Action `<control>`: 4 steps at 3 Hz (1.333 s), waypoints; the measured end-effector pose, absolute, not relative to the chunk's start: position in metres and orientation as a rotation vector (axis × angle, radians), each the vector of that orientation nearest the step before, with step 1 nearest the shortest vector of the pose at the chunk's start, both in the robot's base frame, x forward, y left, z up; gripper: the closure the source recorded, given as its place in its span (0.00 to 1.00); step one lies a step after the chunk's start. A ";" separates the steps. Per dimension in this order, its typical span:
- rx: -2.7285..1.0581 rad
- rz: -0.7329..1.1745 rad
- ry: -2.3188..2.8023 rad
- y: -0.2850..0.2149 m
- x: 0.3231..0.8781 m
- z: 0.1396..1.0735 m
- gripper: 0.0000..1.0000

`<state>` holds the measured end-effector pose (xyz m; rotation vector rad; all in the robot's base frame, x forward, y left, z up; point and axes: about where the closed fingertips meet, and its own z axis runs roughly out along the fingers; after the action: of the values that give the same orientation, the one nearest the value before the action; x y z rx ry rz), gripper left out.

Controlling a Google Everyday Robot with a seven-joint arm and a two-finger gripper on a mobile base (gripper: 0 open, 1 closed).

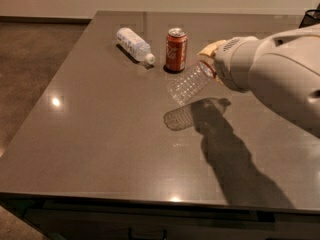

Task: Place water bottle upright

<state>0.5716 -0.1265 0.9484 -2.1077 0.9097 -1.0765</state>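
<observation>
The water bottle is a clear ribbed plastic bottle. It hangs tilted in the air over the middle of the table, base pointing down-left, neck up-right. My gripper is shut on its neck end; a tan finger shows above it, and the cap and label band are hidden by the gripper. The bottle's shadow lies on the table below it. The bulky white arm comes in from the right.
A red soda can stands upright just left of and behind the held bottle. A shorter white-labelled bottle lies on its side at the far left. The dark table has edges at the left and front. A black object sits at the far right corner.
</observation>
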 end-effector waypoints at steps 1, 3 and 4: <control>-2.054 -1.230 0.819 -0.129 0.563 0.969 1.00; -2.042 -1.316 0.764 -0.133 0.563 0.974 1.00; -2.048 -1.344 0.715 -0.135 0.567 0.973 1.00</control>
<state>0.5672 -0.1350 0.9734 -2.0476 0.7149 -1.3445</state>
